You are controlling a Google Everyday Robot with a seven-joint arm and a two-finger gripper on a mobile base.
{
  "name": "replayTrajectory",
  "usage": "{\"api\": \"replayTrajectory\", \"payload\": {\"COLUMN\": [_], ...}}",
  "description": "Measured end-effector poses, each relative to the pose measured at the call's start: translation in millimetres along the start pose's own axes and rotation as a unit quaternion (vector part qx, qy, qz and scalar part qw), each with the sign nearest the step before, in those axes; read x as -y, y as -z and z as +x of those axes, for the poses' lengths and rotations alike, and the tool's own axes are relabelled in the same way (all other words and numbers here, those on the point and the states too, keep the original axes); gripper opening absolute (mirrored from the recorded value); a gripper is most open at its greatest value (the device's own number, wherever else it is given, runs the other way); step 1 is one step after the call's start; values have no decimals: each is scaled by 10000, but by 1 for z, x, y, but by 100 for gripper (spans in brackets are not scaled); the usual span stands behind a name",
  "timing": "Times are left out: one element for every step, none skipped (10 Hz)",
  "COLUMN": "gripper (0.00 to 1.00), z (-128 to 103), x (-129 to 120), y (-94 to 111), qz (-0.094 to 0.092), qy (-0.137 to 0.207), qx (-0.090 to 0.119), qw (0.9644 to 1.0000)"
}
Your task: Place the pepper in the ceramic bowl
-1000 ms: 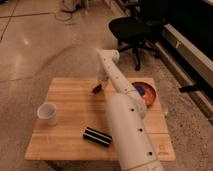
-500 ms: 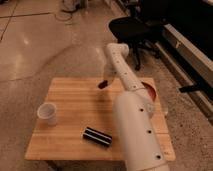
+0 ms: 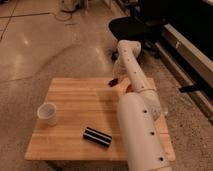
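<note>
My gripper (image 3: pixel 114 81) hangs from the white arm over the far edge of the wooden table (image 3: pixel 75 100). It is shut on the pepper (image 3: pixel 113 83), a small dark red piece at its tip, held well above the tabletop. The ceramic bowl (image 3: pixel 128 90) is almost wholly hidden behind my arm. Only an orange-brown sliver of its rim shows, right next to the gripper on its right.
A white cup (image 3: pixel 46 112) stands near the table's left edge. A black striped block (image 3: pixel 97 137) lies near the front edge. A black office chair (image 3: pixel 131 27) stands on the floor behind the table. My arm covers the table's right side.
My gripper has carried the pepper to the right along the far side of the table, towards the bowl. The cup and the block have not moved.
</note>
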Motion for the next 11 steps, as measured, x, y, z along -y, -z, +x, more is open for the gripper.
{"api": "replayTrajectory", "payload": {"gripper": [0, 0, 0, 0, 0, 0, 0, 0, 0, 0, 2], "z": [7, 17, 23, 29, 36, 44, 51, 60, 71, 78, 85], "x": [-6, -15, -21, -25, -33, -42, -50, -61, -75, -85, -94], "y": [4, 11, 17, 23, 27, 27, 26, 22, 17, 13, 9], "qz": [-3, -6, 7, 27, -11, -73, -135, -233, -376, -489, -595], "qy": [-33, -64, -55, -36, -37, -54, -83, -112, -141, -153, -167], "qx": [-23, -29, -33, -55, -98, -147, -201, -272, -366, -435, -503], "qw": [10000, 10000, 10000, 10000, 9999, 9999, 9997, 9993, 9985, 9977, 9968]}}
